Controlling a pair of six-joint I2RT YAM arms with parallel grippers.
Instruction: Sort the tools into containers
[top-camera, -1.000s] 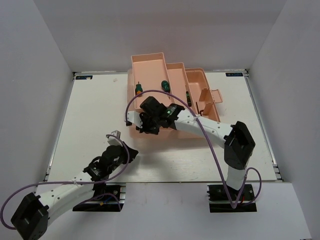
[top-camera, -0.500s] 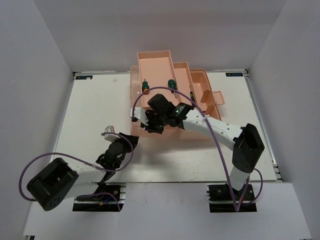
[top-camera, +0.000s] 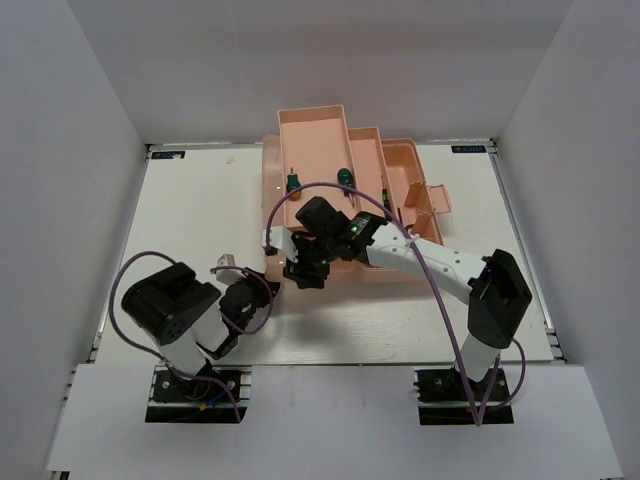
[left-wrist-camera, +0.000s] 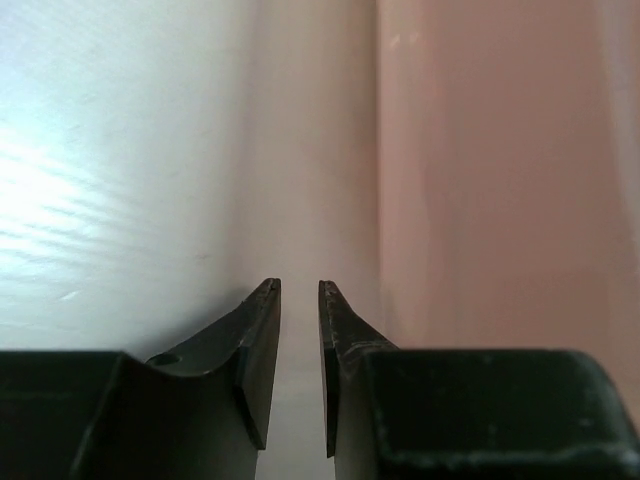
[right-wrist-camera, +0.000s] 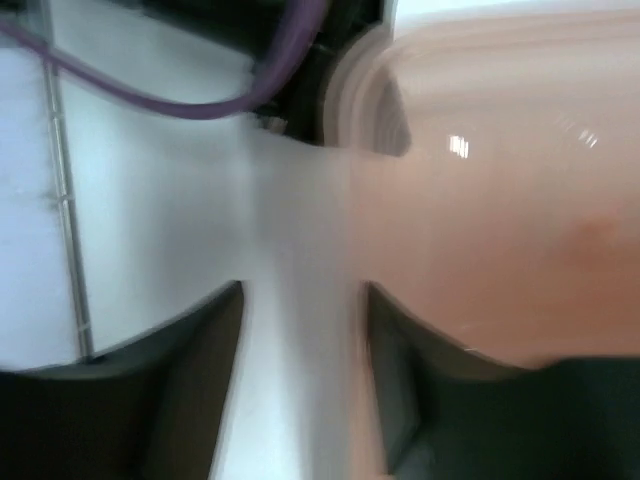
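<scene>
Peach-pink plastic toolbox (top-camera: 312, 117), open, stepped trays exposed, stood on a white table (top-camera: 180, 220). Entries ran from the left.

1. Left gripper (left-wrist-camera: 299, 287): low over the table, by the box's near left corner. Jaws parted by a narrow slit only, with nothing in it. The pink box wall rose just ahead and to its right, with bare table to its left.

2. Right gripper (top-camera: 305, 273): at the near edge of the box, a little right of entry 1. Jaws stood well apart, white table between them, nothing gripped. Its wrist view was blurred. The rounded box edge lay at its right-hand finger (right-wrist-camera: 410, 400); contact could not be told.

3. Purple cable (top-camera: 290, 195): arched above the right gripper.

4. Green-handled screwdriver (top-camera: 291, 180): in the trays just beyond the right gripper, slightly to its left.

5. Second green-handled screwdriver (top-camera: 345, 177): beyond the same gripper, to its right.

6. Thin dark screwdriver (top-camera: 386, 198): further right again, in a lower tray.
</scene>
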